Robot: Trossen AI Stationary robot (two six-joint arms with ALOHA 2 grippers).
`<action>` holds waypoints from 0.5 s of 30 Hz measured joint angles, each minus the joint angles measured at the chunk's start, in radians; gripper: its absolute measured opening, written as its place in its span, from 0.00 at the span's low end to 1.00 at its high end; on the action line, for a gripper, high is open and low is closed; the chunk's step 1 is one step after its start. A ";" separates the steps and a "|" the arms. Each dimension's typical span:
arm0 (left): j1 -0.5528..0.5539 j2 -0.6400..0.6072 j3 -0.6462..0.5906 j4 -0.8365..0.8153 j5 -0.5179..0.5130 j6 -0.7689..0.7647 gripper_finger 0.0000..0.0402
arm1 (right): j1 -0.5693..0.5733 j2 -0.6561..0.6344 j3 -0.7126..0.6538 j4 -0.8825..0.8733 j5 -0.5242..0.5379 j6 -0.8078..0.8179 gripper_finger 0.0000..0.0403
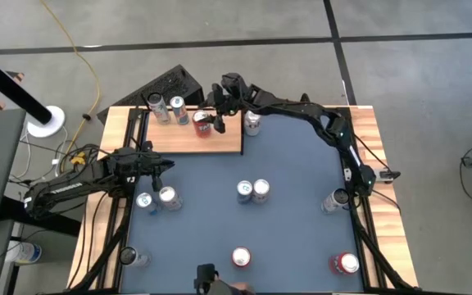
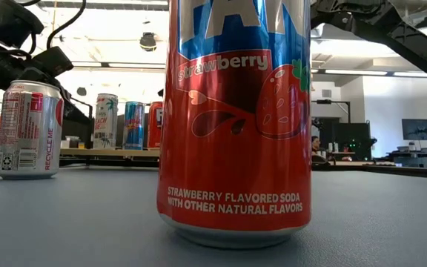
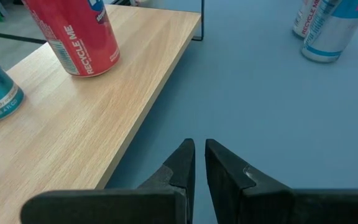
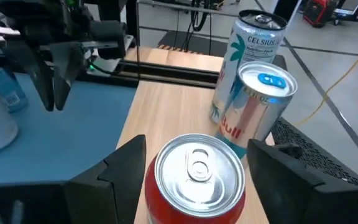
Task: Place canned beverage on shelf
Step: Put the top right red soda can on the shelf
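Red can (image 1: 202, 124) stands upright on the shelf (image 1: 220, 141) at the far side of your blue desk (image 1: 285, 164), and your right tool (image 1: 211, 121) sits around it with its fingers (image 4: 124, 163) spread on either side of the top. Just beside it on the shelf stand two slim cans (image 1: 167, 107). Your left tool (image 1: 164, 165) has its fingers pressed together, holding nothing, hanging over the desk near the shelf's front edge.
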 joint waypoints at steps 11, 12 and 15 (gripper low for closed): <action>0.000 0.000 0.000 0.000 0.000 0.000 0.07 | 0.002 0.043 0.003 0.026 0.002 0.004 0.67; 0.000 0.000 0.000 0.000 0.000 0.000 0.07 | 0.003 0.042 0.004 0.028 0.003 -0.002 0.67; 0.000 0.000 0.000 0.000 0.000 0.000 0.07 | 0.003 0.041 0.006 0.032 0.003 -0.003 0.67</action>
